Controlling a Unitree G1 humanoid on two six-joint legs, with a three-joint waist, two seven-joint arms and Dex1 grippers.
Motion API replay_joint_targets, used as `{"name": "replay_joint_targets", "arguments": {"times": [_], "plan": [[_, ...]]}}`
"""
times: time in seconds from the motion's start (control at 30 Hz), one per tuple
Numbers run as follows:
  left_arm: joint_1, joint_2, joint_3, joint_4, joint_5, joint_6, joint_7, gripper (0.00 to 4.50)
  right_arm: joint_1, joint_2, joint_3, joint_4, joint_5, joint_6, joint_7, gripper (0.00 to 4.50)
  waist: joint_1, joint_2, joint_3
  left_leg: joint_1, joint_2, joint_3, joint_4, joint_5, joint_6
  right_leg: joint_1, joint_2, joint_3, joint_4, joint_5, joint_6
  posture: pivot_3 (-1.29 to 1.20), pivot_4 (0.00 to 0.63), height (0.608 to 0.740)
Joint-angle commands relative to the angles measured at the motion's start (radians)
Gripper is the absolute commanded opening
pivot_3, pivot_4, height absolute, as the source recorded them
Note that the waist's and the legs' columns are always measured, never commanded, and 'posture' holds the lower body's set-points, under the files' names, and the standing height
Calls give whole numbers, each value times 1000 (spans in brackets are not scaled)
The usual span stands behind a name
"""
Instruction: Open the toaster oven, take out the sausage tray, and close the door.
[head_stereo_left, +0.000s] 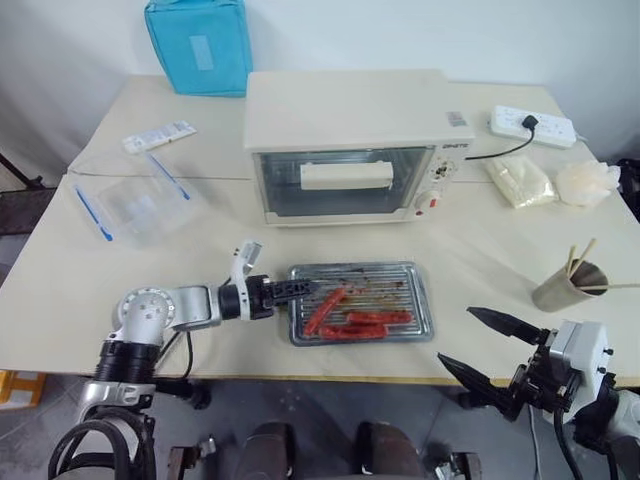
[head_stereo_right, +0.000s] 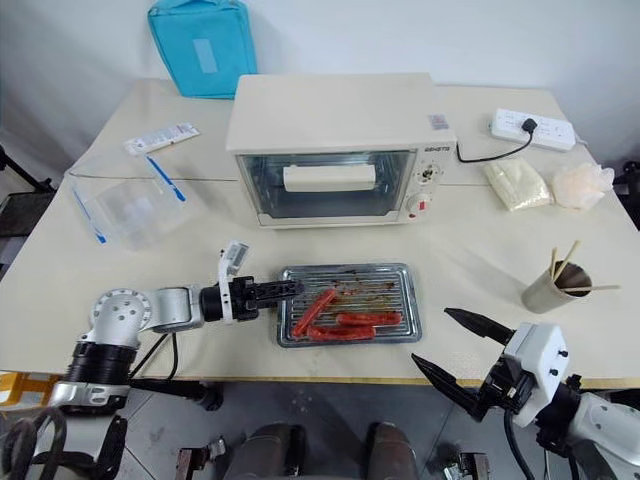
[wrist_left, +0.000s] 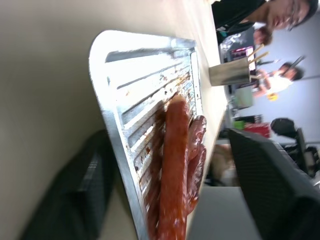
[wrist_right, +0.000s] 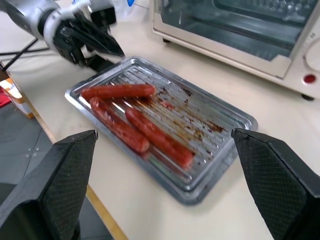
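Near the desk's front edge, middle, the shallow silver ridged metal tray of red sausages sits out of the cream-white boxy toaster oven behind it. Glass door with cream bar handle looks shut. Left gripper at the tray's left rim, fingers spread either side of it, gripping nothing. Right gripper wide, off the front-right edge. Looks like the final step; next: back the left arm off.

Left claw fingers parted, level; right claw wide apart.
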Motion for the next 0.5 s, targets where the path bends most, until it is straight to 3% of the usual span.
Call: {"name": "replay_joint_targets", "arguments": {"times": [0.03,0.2,0.33,0.5], "plan": [[84,120,59,-81,144,-144,-184,4457,-6,-28,-42,30,20,-18,41,4500,-5,0,0,1,1,0,-1,0,0,0,0,0,0,0,-1,0,150,740],[205,159,139,-113,335,-458,-355,4457,-25,-54,-69,81,25,-25,84,4500,11,1,0,1,3,2,-6,0,0,-2,-1,0,-4,-1,-2,0,150,740],[442,231,273,-132,607,-989,-594,4457,-93,-104,-79,143,47,-16,147,4500,4,1,0,-1,3,4,-8,-1,2,-2,-3,0,-7,0,-1,0,150,740],[503,218,312,-94,662,-1161,-695,4457,-173,-137,-52,207,37,-20,190,4500,14,2,1,-1,4,5,-9,-3,2,-2,-3,-1,-11,0,-1,0,150,740]]}}
